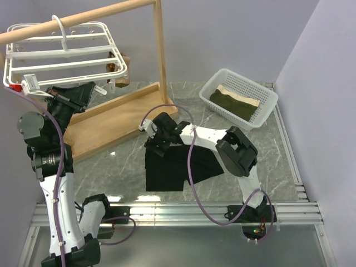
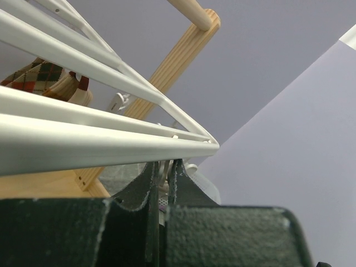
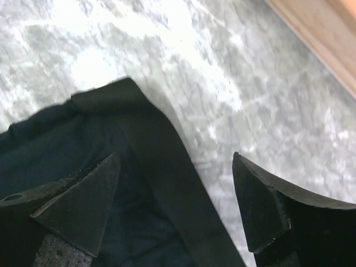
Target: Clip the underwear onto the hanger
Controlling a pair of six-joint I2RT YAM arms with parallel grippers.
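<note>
1. Underwear [image 1: 167, 167] lies flat on the table, in front of the wooden stand and well apart from the hanger [image 2: 83, 142], which hangs from the pole at upper left.
2. Right gripper [image 3: 173, 167] is released, with its jaws spread wide. It sits low over the upper-left end of the garment, and the wrist view shows the banded edge running diagonally through the gap between the fingers.
3. Governing relation: the fabric lies directly under the right claw, and the garment's bulk extends away to the right beneath that arm. In judgement, the next step is a straight descent and closure on the band.
4. Left gripper [image 2: 162, 172] is raised to the hanger's near edge. Its jaws are drawn together on a small white clip [image 2: 162, 181] just under the rail.
5. The right arm is the nearer one to the garment. The left arm holds station at the clip.
6. Containers: the white basket [image 1: 214, 84] at right holds one folded olive-and-tan cloth [image 1: 236, 100]. No black garment is in it.
</note>
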